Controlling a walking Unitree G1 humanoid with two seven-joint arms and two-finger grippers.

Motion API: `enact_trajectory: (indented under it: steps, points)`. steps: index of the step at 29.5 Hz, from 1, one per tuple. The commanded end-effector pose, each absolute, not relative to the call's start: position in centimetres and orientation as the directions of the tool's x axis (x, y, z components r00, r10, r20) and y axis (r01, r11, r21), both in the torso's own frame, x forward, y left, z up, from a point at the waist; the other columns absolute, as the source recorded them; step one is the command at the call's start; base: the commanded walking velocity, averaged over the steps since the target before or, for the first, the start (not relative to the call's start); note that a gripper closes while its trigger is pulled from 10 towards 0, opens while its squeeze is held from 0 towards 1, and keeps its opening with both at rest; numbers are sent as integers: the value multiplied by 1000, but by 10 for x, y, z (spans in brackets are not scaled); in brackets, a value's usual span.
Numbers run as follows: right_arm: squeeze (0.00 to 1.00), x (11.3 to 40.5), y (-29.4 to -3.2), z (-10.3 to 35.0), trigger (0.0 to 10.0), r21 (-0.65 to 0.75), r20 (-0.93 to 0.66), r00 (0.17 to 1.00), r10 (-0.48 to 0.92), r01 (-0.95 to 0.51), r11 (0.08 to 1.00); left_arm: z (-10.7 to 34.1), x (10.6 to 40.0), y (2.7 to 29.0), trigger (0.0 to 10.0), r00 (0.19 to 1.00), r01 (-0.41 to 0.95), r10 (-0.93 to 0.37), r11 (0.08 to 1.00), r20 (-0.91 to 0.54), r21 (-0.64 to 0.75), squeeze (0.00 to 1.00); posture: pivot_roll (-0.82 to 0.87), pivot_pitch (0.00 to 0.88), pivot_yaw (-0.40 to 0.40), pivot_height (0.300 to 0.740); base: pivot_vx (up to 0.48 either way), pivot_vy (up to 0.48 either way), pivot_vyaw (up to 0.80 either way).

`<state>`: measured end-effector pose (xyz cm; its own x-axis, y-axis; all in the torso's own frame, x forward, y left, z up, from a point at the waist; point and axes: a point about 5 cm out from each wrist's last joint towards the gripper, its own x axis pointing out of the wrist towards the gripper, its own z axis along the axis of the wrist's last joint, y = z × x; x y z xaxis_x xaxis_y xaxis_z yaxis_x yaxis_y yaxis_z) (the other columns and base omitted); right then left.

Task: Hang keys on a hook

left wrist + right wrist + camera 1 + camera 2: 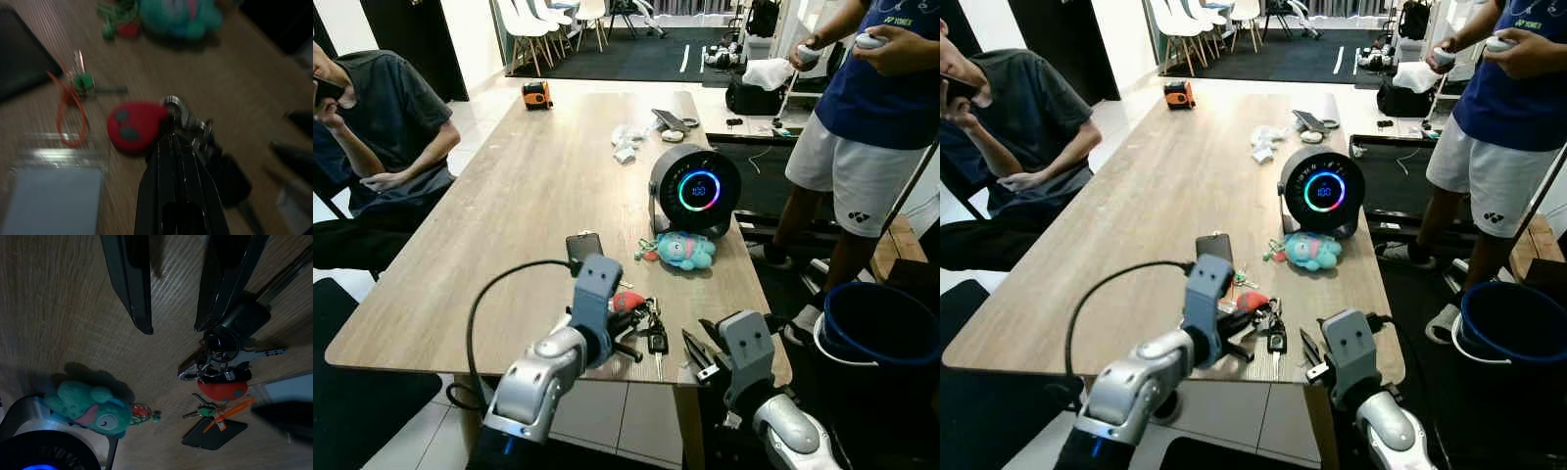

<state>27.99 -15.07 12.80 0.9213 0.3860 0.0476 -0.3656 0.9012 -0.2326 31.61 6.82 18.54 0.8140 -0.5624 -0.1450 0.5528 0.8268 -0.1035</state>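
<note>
At my far left a seated person (382, 127) is beside the wooden table (509, 215), a phone in front of the face. Near the table's front edge my left gripper (172, 139) reaches down over the bunch of keys (651, 328); its fingers are pressed together, tips at the metal clip beside the red fob (134, 125), though I cannot tell if they pinch anything. A black phone (583, 245) lies just beyond the keys, with a small green-tagged key (83, 82) and an orange loop (68, 115) near it. To the right, my right gripper (173, 328) hovers at the table's edge with fingers apart, both tips clear of the black car key (242, 318). Farther back sit a teal plush toy (685, 250) and a round black fan (695, 188) with a glowing ring. A person in white shorts (862, 117) stands at far right above a blue bucket (886, 328).
</note>
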Motion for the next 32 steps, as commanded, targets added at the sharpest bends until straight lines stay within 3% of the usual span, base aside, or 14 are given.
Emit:
enact_trajectory:
  steps: [1, 7, 8, 9, 10, 16, 32]
  points:
    - [0, 278, -149, 122, 10000, -229, 25, 918, 395, -379, 896, 185, 311, 67, 10000, 799, 575, -584, 812, -143, -104, 1000, 13, 173, 65, 740, 0, 0, 0]
    - [0, 279, -149, 121, 10000, -228, 24, 917, 398, -383, 895, 179, 300, 55, 10000, 771, 604, -614, 789, -169, -107, 1000, 16, 179, 61, 740, 0, 0, 0]
    - [0, 279, -149, 121, 10000, -228, 23, 917, 399, -383, 895, 177, 300, 51, 10000, 771, 603, -613, 790, -173, -110, 925, 16, 180, 61, 740, 0, 0, 0]
    - [0, 279, -149, 121, 10000, -228, 23, 917, 399, -383, 895, 177, 300, 51, 10000, 771, 603, -613, 790, -173, -110, 925, 16, 180, 61, 740, 0, 0, 0]
    - [0, 279, -148, 121, 10000, -228, 23, 916, 400, -385, 894, 176, 300, 47, 10000, 773, 599, -609, 793, -181, -113, 0, 17, 181, 61, 740, 0, 0, 0]
    - [0, 279, -146, 121, 10000, -227, 20, 913, 407, -392, 892, 172, 304, 30, 10000, 787, 574, -582, 813, -206, -103, 0, 16, 194, 61, 740, 0, 0, 0]
    - [0, 277, -145, 120, 10000, -225, 15, 911, 412, -398, 889, 164, 311, 29, 10000, 839, 489, -493, 869, -230, -81, 0, 15, 206, 60, 740, 0, 0, 0]
